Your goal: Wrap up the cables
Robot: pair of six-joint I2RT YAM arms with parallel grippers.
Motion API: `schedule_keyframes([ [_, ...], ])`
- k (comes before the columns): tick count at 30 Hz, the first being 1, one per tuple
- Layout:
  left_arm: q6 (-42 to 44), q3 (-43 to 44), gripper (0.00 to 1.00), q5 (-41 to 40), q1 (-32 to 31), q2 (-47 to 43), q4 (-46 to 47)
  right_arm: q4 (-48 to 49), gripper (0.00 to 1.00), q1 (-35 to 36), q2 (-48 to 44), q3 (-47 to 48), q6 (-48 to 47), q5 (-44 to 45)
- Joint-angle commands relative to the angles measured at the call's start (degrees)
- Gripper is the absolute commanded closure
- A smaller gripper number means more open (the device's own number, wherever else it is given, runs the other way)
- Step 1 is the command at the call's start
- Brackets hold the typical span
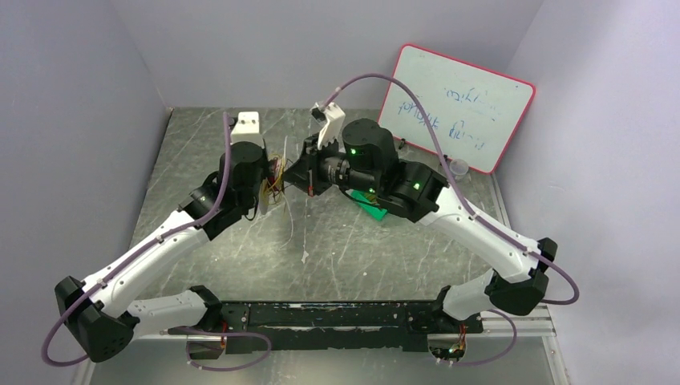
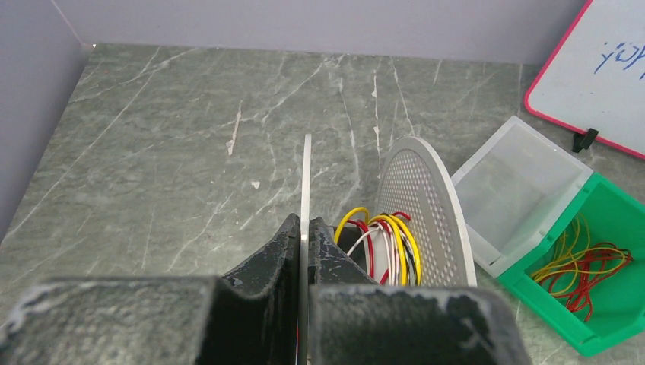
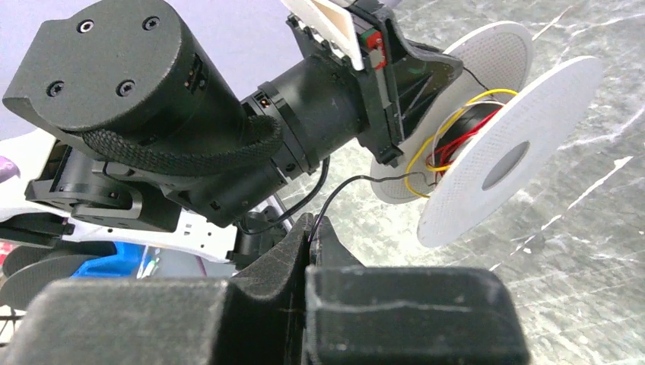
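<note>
My left gripper (image 2: 306, 224) is shut on the thin edge of one white flange (image 2: 307, 175) of a spool (image 3: 506, 152). Yellow, red, white and black cables (image 2: 384, 243) are wound round its core, between that flange and a perforated one (image 2: 422, 205). My right gripper (image 3: 313, 222) is shut on a thin black cable (image 3: 342, 186) that runs up and across to the spool's core. In the top view the two grippers face each other at mid-table, left (image 1: 269, 191) and right (image 1: 309, 180), with the spool (image 1: 265, 196) held above the surface.
A green bin (image 2: 608, 220) with a clear hinged lid (image 2: 525, 190) holds loose yellow and red cables (image 2: 586, 266), right of the spool. A red-framed whiteboard (image 1: 457, 108) leans at the back right, a small clear cup (image 1: 459, 167) before it.
</note>
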Motion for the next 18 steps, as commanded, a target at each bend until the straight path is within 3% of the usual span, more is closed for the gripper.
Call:
schedule_keyframes([
  [1,-0.70,-0.10,0.93,-0.13,-0.41,-2.40,3.05,1.95,1.00,-1.49,-2.94,-2.51,-0.32,1.86],
  [12,3.40,-2.73,0.93,9.97,-0.66,-5.61,1.74,11.77,1.00,-6.91,-6.98,-9.59,-0.56,3.79],
  [18,5.54,-4.63,0.93,16.07,-0.86,-7.41,0.54,10.58,1.00,-10.35,-5.24,-7.69,-3.18,2.09],
])
